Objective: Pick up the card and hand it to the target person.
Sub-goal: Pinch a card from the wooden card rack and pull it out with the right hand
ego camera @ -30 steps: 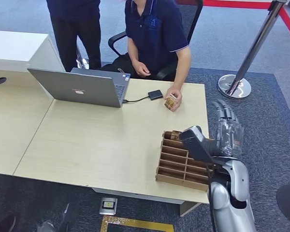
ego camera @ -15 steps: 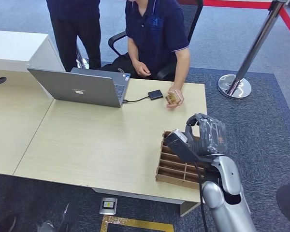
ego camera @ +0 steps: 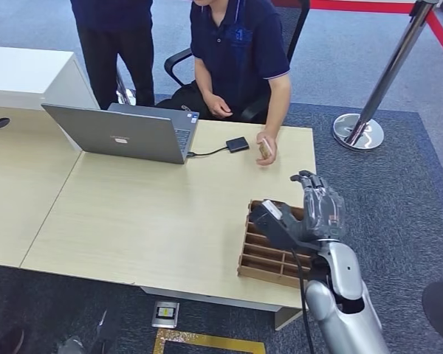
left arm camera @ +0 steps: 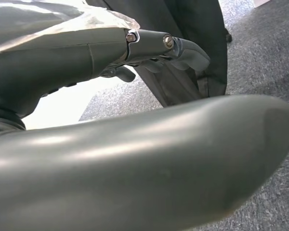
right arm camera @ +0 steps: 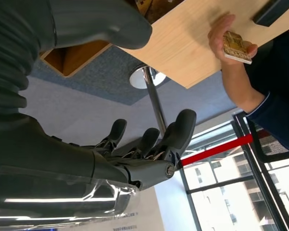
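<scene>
The seated person's hand holds a small gold-patterned card [ego camera: 263,148] just above the far right part of the table; the right wrist view shows the same card [right arm camera: 237,47] between that person's fingers. My right hand [ego camera: 311,217] hovers over the far end of the wooden slotted tray [ego camera: 263,258], thumb toward the table's middle, fingers [right arm camera: 150,142] spread, holding nothing. More gold-patterned cards [right arm camera: 154,6] sit in the tray's far slot. My left hand [left arm camera: 136,144] hangs low over grey carpet with nothing in it.
A grey laptop [ego camera: 119,133] stands open at the table's far left, cabled to a small dark drive [ego camera: 237,144]. A second person [ego camera: 116,37] stands behind it. A chrome barrier post [ego camera: 375,96] rises right of the table [ego camera: 152,214].
My right hand has swung left from beyond the table's right edge to over the tray and turned. The person's hand has lifted slightly and turned the card on edge.
</scene>
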You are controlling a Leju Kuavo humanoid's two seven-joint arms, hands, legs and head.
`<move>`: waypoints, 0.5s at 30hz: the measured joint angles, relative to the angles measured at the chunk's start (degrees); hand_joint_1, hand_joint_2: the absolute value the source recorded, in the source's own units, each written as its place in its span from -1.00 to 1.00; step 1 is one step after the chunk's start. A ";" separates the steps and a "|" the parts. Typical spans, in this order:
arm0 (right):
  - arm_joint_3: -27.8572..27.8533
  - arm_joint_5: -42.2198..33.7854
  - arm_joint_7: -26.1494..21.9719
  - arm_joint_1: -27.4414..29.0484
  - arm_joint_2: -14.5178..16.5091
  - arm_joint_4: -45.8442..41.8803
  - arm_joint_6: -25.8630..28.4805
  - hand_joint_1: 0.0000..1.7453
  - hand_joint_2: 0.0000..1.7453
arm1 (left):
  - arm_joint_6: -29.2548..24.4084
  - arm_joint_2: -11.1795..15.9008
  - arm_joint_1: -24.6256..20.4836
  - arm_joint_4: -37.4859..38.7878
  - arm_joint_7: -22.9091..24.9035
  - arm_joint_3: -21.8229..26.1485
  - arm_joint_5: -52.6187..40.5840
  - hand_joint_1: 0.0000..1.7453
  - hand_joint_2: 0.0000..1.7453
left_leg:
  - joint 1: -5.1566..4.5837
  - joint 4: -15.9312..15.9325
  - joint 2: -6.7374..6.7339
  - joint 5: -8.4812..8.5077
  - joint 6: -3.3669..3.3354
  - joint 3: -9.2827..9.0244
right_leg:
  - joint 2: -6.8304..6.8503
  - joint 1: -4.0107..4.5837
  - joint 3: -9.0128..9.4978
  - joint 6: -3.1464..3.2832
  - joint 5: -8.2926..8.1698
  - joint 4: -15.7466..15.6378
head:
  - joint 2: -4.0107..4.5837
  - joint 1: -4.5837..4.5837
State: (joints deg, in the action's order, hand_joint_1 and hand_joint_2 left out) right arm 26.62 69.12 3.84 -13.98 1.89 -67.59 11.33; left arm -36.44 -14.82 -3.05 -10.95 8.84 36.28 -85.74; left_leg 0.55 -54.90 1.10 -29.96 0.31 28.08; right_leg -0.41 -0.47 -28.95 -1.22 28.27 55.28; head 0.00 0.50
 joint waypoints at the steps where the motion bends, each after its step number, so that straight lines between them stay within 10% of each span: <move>1: 0.15 0.35 0.40 0.00 0.01 0.18 0.08 -0.28 1.00 | 0.09 0.00 0.00 0.00 -0.01 0.00 -0.01 -1.00 -1.00 | 0.00 0.00 0.00 0.00 0.00 0.00 | 0.00 0.00 0.00 0.00 0.00 0.00 | 0.00 0.00; 15: 1.93 3.86 5.14 -0.09 1.67 1.43 1.01 -0.19 1.00 | 0.52 0.00 -0.01 0.04 -0.37 -0.01 -0.69 -1.00 -1.00 | 0.00 0.00 0.00 0.00 0.00 0.01 | 0.00 0.00 0.00 0.00 0.00 0.01 | 0.00 0.00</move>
State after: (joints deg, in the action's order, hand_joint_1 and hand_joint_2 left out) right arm 28.55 72.99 8.98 -14.07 3.56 -66.16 12.33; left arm -35.91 -14.82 -3.06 -10.91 8.47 36.27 -86.43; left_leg 0.55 -54.90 1.09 -29.96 0.31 28.09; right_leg -0.41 -0.47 -28.96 -1.21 28.27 55.29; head 0.00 0.50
